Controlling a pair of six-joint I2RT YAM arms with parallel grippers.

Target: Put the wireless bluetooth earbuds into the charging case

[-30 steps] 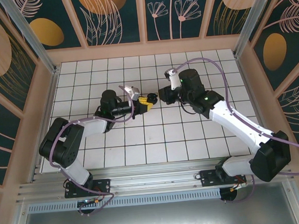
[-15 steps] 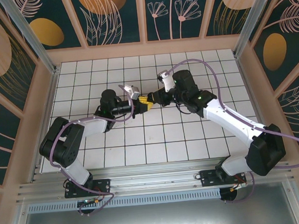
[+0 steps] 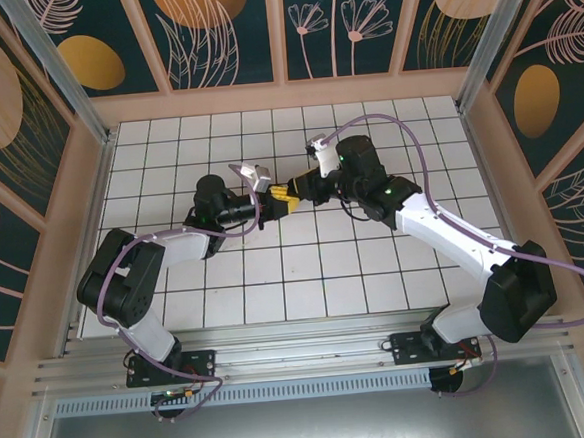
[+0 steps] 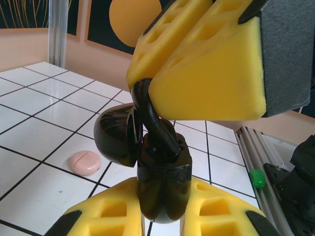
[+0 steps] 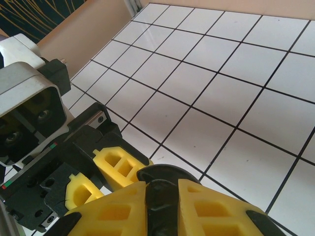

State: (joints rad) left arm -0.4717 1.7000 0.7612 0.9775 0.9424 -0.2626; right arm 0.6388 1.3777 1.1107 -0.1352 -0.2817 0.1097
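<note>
Since a second ago the gap between the grippers has been closed. The right gripper [image 3: 303,189] has been swung in from 3 o'clock until it meets the left gripper [image 3: 284,198], which has hardly been shifted. The meeting point lies a little toward 12 o'clock of the middle of the table [image 3: 376,273].

The case [image 4: 163,182], black and glossy, is clamped by its body between the left fingers [image 4: 202,196]. A thin curved part rises from it toward 12 o'clock and is judged to be an earbud [image 4: 150,115]. It is pinched tight between the right fingers [image 5: 211,211]. The case is thus held by the left gripper alone, apparently clear of the tiles. Whether an earbud is seated inside cannot be told.

At 9 o'clock of the case a black dome [image 4: 114,140] is seen, and what it is cannot be made out. A pink oval piece [image 4: 84,162] is seen on a tile at 8 o'clock.

Several risks are judged to follow from these two grips:
- If the arms are drawn apart unevenly, the earbud could be pulled askew or torn from its pinch.
- The rounded, smooth body could be twisted or squeezed out of the foam pads.
- If the case is tilted while open, anything loose inside could be spilled.
- With the fingers this close together, one gripper could be knocked by the other.
</note>
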